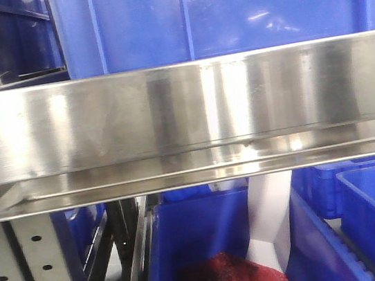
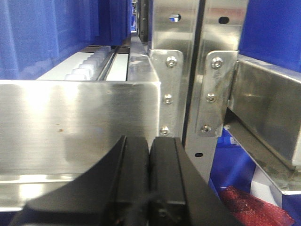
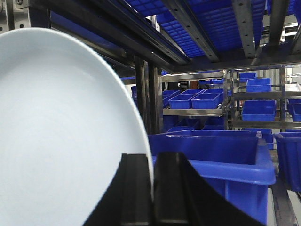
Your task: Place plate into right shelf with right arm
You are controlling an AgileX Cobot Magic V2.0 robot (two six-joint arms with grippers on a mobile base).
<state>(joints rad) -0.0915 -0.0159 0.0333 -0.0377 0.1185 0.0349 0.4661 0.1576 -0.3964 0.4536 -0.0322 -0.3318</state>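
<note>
**Right claw clamped on plate at the rack; left claw closed, empty**

Right gripper (image 3: 151, 162), black angular plastic: both fingers are pressed onto the edge of the plain glossy white round plate (image 3: 61, 132), with the rim pinched between them. The plate fills the left half of the right wrist view. Its lower edge is out of frame, so I cannot tell whether it rests on anything.

Places below are given relative to the brushed stainless-steel rack (image 1: 183, 106).
- The plate sits below the rack's dark overhead beams (image 3: 155, 33) and in front of two dark uprights (image 3: 148, 94).
- Right of those uprights is a deep blue plastic bin (image 3: 216, 155), with smaller blue bins on racks well behind it.

Left gripper (image 2: 149, 146), black: the fingers touch with nothing between them. It is just in front of the rack's front lip, left of a bolted steel bracket (image 2: 169, 94).

Front view:
- The rack's lip spans the frame.
- A blue crate wall (image 1: 225, 9) stands above the lip.
- A blue tub (image 1: 186, 231) below it holds a red crumpled mass (image 1: 228, 278) and a white sheet (image 1: 270, 206).
- A perforated grey post (image 1: 45, 272) is below the lip at the left.
</note>
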